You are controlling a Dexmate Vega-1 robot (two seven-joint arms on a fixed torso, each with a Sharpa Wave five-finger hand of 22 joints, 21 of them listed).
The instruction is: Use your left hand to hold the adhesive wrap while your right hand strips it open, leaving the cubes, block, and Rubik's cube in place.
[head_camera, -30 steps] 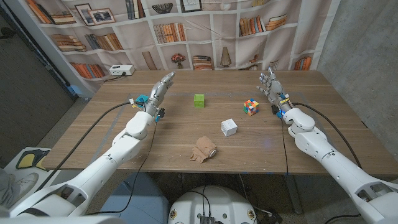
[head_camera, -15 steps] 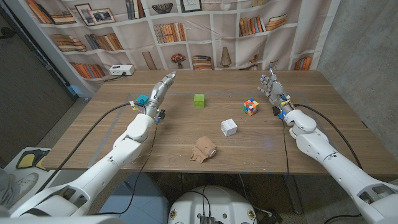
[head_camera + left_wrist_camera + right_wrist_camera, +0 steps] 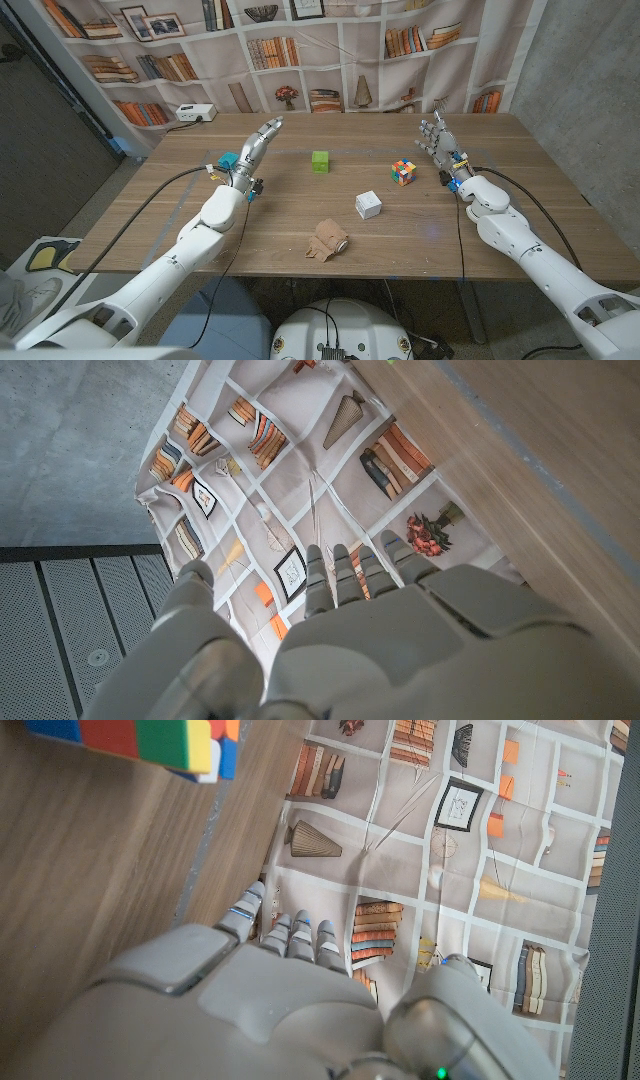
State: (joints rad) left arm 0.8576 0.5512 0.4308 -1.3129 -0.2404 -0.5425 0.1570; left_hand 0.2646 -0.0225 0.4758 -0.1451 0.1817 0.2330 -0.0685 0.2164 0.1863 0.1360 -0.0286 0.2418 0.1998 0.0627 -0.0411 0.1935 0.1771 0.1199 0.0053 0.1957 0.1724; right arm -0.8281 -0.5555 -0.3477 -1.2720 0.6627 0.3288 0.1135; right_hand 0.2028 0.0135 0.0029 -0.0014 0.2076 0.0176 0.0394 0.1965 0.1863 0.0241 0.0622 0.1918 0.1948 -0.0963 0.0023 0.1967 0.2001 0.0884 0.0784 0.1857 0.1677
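While both hands, left hand (image 3: 258,141) and right hand (image 3: 436,135), are holding nothing with fingers apart, the crumpled adhesive wrap (image 3: 327,240) is showing no readable label.

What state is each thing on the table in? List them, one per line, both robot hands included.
Tan adhesive wrap roll: lying near the front edge, unheld, a crumpled end loose.
Small green cube: resting on the table, untouched.
White block: resting on the table, untouched.
Multicoloured Rubik's cube: resting on the table, untouched.
Left robot hand: open, fingers extended, holding nothing.
Right robot hand: open, fingers apart, holding nothing.
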